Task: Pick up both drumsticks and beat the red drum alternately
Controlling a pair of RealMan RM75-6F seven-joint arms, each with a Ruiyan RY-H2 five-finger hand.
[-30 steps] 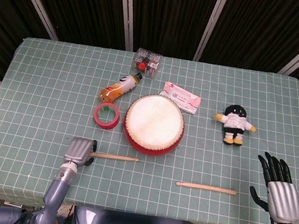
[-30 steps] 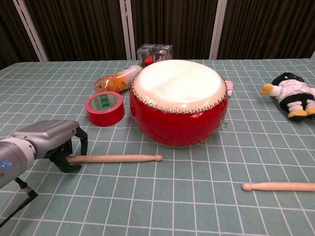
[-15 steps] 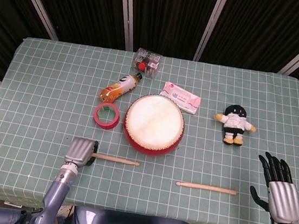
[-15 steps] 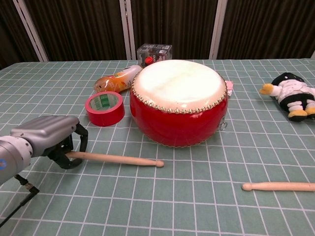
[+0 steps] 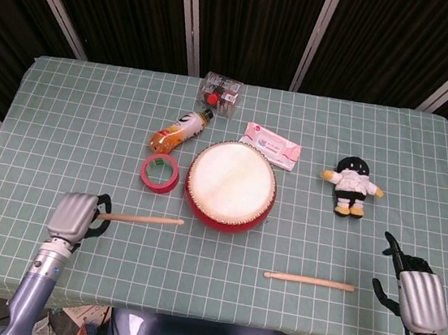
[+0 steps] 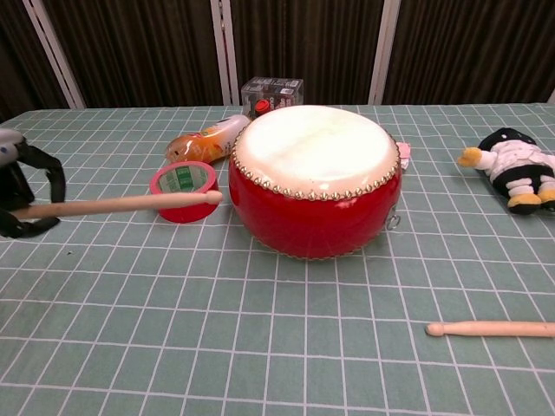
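The red drum (image 5: pixel 231 186) (image 6: pixel 314 178) with a pale skin stands mid-table. My left hand (image 5: pixel 73 217) (image 6: pixel 19 191) grips one wooden drumstick (image 5: pixel 140 218) (image 6: pixel 121 204) by its butt, lifted off the cloth, tip pointing right toward the drum's left side. The second drumstick (image 5: pixel 309 282) (image 6: pixel 491 328) lies flat near the front edge, right of centre. My right hand (image 5: pixel 419 293) hovers at the front right corner, right of that stick's end, holding nothing, its index finger outstretched and the others curled down.
A red tape roll (image 5: pixel 159 173) (image 6: pixel 184 191) sits left of the drum, an orange bottle (image 5: pixel 179 130) and a clear box (image 5: pixel 220 93) behind it. A pink packet (image 5: pixel 271 146) lies behind the drum. A plush toy (image 5: pixel 352 186) (image 6: pixel 517 169) sits to the right.
My left hand has lifted the drumstick off the table and drawn back to the left with it. The right hand's fingers, except the index finger, have curled down from outstretched.
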